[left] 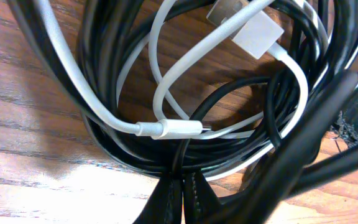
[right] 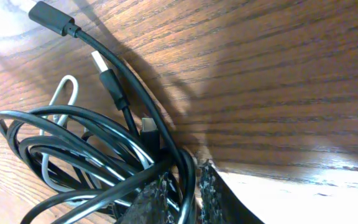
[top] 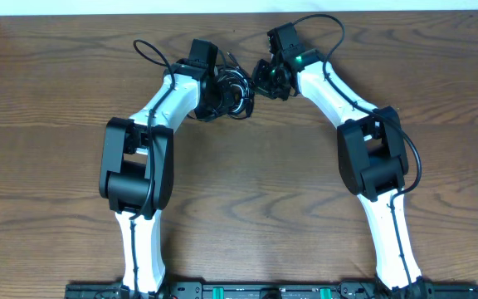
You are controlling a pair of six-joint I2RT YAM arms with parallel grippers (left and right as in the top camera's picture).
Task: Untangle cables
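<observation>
At upper centre of the overhead view, tangled cables [top: 237,88] lie on the wooden surface [top: 247,191]; left tool [left: 182,190] pinches black strands and right tool [right: 179,193] is part open around black strands.

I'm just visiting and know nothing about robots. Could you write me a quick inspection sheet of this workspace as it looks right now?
Surface: brown wood-grain table, some light glare.
Job's things: thin black cords and a thin white cord coiled together in one tangle, with plug ends poking out.
Clutter: nothing seen.
Grippers: left gripper shut on the black cords; right gripper part open around black cords.
Cables: thick black wires loop along the white arms.
Surroundings: black base rail at the near edge; pale strip past the far edge.
</observation>
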